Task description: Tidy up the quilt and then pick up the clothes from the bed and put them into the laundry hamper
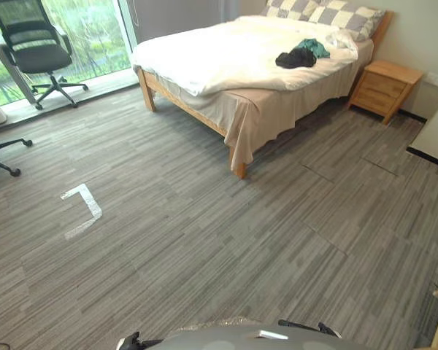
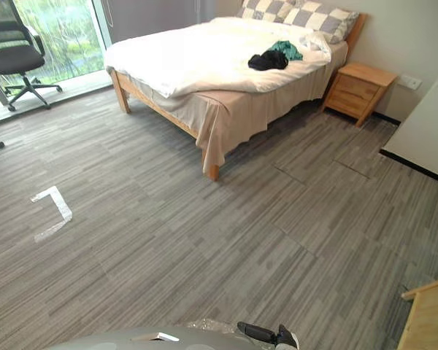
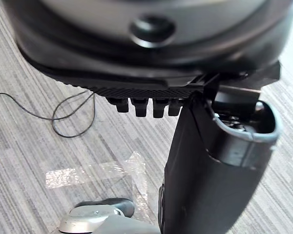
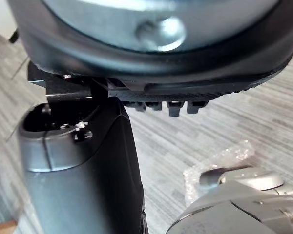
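- The left robot hand point(image 3: 146, 92) is hanging low over the floor point(image 3: 34, 146), its fingers loose and straight, gripping nothing.
- The right robot hand point(image 4: 185, 95) is hanging the same way, fingers relaxed and holding nothing.
- The clothes point(image 1: 296, 58), a black piece touching a teal one, are lying on the quilt point(image 1: 226, 55) toward 1 o'clock, well apart from both hands.
- The quilt is lying rumpled over the bed point(image 1: 182, 102).
- A nightstand point(image 1: 385, 87) is standing at 2 o'clock, and an office chair point(image 1: 33, 44) at 10 o'clock.
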Robot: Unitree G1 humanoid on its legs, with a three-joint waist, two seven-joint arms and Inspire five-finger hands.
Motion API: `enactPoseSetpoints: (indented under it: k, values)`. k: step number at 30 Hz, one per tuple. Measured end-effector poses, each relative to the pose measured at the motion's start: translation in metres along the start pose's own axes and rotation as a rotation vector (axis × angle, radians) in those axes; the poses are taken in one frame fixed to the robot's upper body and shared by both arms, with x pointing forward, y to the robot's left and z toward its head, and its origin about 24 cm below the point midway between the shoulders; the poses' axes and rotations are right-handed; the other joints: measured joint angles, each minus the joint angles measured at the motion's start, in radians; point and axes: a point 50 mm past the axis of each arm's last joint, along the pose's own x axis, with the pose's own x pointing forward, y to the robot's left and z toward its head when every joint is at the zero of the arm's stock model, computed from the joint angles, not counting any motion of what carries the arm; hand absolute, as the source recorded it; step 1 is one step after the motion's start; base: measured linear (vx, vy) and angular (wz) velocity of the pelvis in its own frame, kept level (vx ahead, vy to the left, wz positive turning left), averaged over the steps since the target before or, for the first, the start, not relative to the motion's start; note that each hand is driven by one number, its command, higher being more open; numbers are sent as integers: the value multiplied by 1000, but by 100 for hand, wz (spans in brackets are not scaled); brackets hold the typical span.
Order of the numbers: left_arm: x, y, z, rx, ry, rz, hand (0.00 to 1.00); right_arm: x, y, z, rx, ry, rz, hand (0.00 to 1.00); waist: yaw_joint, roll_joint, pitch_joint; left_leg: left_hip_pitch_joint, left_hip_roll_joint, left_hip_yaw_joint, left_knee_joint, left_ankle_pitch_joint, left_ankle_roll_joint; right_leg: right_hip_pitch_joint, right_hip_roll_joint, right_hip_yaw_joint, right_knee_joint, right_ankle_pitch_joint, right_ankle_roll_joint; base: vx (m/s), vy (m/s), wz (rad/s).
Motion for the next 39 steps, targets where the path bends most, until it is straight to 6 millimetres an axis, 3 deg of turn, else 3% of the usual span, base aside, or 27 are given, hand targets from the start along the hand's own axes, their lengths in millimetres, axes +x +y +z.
enactPoseSetpoints:
  k: [2, 13, 29, 31, 33, 35, 37, 39]
  values:
    - [1, 0, 1, -7, 9, -1, 100, 0, 0, 1, 24, 0, -9, 100, -3, -1, 20, 49, 0, -1, -57, 32, 2, 39, 4, -7, -39, 20, -5, 70, -13, 1]
    - [1, 0, -1, -23, 9, 0, 100, 1, 2, 3, 28, 4, -6, 100, -1, -4, 38, 103, 9, -5, -115, 35, -7, 89, 18, -24, -91, 19, -3, 31, -30, 1]
    - [2, 0, 8, 30, -19, -7, 100, 1, 5, 7, 12, -12, -2, 100, -1, -20, 64, 60, 11, 24, -123, 32, -10, 33, 20, -6, -89, 17, 4, -35, -35, -5]
    - [4, 0, 17, 27, -41, -5, 100, 2, 5, 11, -1, -25, -1, 100, 0, -17, 70, 30, 18, 42, -122, 24, -20, -47, 22, 5, 6, -22, -8, 6, -38, -20]
    - [5, 2, 26, 28, -66, 14, 100, 1, 6, 16, 46, -45, -3, 100, -1, -20, 98, 17, 34, 64, -122, 12, -18, -182, 22, -13, 251, -88, 23, 37, -41, -34]
    - [6, 5, 30, 29, -77, 26, 100, 1, 8, 20, 93, -71, -5, 100, -6, -19, 126, 36, 54, 90, -108, -5, -17, -262, 21, -50, 439, -92, 31, 41, -14, -40]
    - [7, 11, 34, 36, -78, 41, 100, 0, 10, 20, 204, -73, -9, 100, -20, -20, 146, 76, 77, 106, -77, -40, -15, -368, -42, -139, 726, -118, 16, 133, -5, -28]
    - [7, 13, 36, 37, -83, 46, 100, 0, 9, 20, 295, -73, -22, 100, -36, -18, 149, 94, 111, 108, -45, -81, -42, -405, -96, -213, 778, -161, 1, 285, -34, -12]
